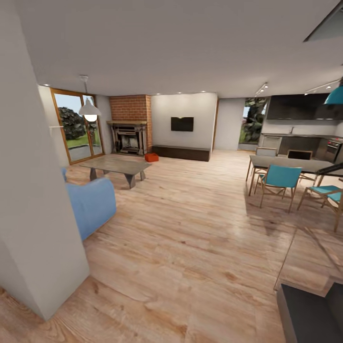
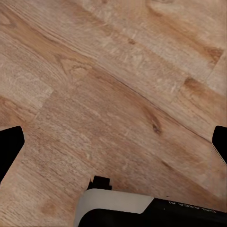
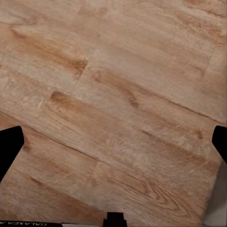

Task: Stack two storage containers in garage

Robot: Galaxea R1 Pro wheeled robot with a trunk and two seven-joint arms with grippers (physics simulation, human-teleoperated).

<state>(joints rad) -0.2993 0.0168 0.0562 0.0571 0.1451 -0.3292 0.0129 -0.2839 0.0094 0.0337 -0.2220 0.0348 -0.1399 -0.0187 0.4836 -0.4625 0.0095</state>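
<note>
Container: one orange-red storage container is sitting on the wood plank floor left of centre, just beside the brick fireplace; possibly two together, too small to tell.
Handling: likely light, stiff, thin-walled; gripping opposite rims is looking best.
Left gripper: fingers spread, holding nothing.
Right gripper: spread, empty.

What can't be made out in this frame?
- Storage containers: an orange speck by the fireplace in the head view, too small to count.
- Left hand, right hand: fingers cut off by wrist view edges.
- Blue sofa: partly behind the near wall.
</note>
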